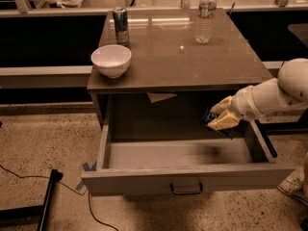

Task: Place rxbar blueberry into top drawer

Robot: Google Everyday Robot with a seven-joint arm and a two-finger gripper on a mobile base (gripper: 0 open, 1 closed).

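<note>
The top drawer [188, 179] of the table is pulled wide open; its inside shows nothing lying in it. My gripper [220, 118] reaches in from the right, under the tabletop's front edge and above the drawer's right rear part. It is shut on the rxbar blueberry [210, 117], of which only a dark blue edge shows behind and below the pale fingers [225, 121].
On the tabletop [192, 61] stand a white bowl [111, 60] at the front left, a drink can [121, 26] behind it and a clear water bottle [205, 15] at the back right. A dark stand leg [48, 198] and cables lie on the floor at left.
</note>
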